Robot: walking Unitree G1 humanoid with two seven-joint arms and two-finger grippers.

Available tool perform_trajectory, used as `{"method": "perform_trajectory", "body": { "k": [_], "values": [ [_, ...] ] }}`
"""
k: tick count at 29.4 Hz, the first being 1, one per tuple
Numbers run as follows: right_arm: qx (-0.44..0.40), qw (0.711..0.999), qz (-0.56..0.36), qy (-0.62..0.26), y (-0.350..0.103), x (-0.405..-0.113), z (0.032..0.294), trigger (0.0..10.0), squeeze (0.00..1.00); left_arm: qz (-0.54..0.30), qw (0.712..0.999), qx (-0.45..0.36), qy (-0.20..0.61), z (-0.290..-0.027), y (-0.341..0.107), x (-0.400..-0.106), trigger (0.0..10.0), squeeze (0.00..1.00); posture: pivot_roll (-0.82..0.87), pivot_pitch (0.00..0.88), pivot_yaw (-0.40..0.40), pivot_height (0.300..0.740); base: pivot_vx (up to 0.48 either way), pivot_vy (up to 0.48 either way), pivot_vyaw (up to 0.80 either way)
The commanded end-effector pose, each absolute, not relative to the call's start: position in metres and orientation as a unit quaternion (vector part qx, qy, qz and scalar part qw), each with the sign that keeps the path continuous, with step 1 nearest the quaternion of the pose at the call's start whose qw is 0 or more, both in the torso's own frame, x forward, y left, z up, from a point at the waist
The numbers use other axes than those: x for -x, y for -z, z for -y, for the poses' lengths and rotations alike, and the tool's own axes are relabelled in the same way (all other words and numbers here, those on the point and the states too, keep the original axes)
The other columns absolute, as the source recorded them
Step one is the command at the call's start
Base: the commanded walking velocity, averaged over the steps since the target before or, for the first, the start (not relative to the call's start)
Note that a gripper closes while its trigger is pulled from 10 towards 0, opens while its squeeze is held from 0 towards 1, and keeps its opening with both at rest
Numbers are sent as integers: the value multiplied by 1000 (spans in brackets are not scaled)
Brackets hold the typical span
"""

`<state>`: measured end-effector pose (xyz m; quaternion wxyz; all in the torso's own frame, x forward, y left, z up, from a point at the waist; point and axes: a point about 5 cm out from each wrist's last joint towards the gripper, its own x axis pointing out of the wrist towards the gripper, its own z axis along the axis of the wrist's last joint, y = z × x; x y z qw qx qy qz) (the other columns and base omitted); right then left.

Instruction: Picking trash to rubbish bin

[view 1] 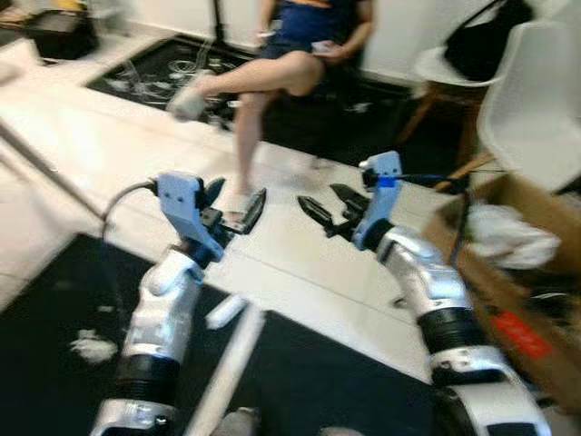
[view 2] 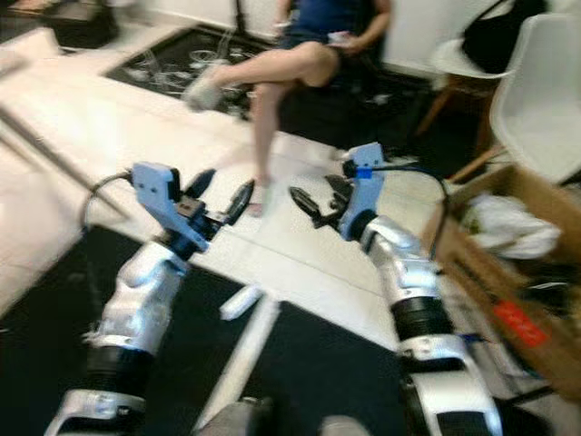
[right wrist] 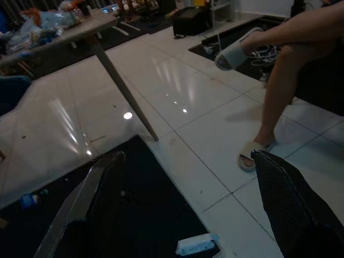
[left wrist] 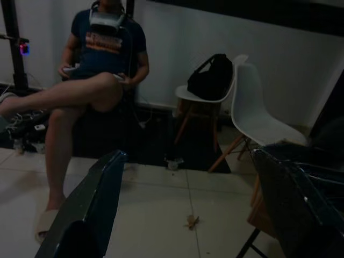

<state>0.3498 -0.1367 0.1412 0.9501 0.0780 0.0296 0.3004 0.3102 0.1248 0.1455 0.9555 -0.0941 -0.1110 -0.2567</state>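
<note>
A: Where are the arms sitting?

B: Both are reaching forward over the pale tiled floor (view 1: 300,263). The left gripper (view 1: 238,207) is hanging above the tiles with its two black fingers spread and nothing between them. The right gripper (view 1: 329,211) is doing the same, fingers parted and released, pointing toward the left one across a small gap.

A: And the trash?

B: A crumpled white scrap (view 1: 92,346) is lying on the black mat (view 1: 54,300) beside the left arm, well apart from both grippers. A small white packet (view 1: 225,312) is resting at the mat's edge, where mat and tile are meeting; the right wrist view is also catching it (right wrist: 198,244).

A: Where is the bin standing?

B: A cardboard box (view 1: 508,318) is sitting on the floor by the right arm, holding crumpled white material (view 1: 508,238). Whether that box is the bin, I cannot tell.

A: Anyone nearby?

B: A person (view 1: 295,64) is sitting ahead with one leg crossed, wearing a pale slipper (right wrist: 252,152) on the planted foot and holding something in both hands. A white chair (view 1: 536,100) is standing beyond the box, and a second chair is carrying a black bag (left wrist: 210,78).

A: Anything else?

B: A slanted table leg (right wrist: 121,88) is crossing the tiles in the right wrist view, under a cluttered surface (right wrist: 59,29).
</note>
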Motion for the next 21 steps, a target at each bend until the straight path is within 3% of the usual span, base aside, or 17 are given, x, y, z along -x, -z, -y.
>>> {"method": "perform_trajectory", "body": {
  "k": [1, 21],
  "values": [
    [-76, 948, -28, -307, -140, -349, 132, 10000, 0, 105, 958, 93, 250, -130, -141, -309, 10000, 0, -43, 0, -18, 740, 0, 0, 794],
    [-77, 947, -26, -309, -141, -349, 132, 10000, 0, 105, 958, 98, 247, -131, -140, -309, 10000, 0, -42, 0, -20, 740, 0, 0, 794]
  ]
}}
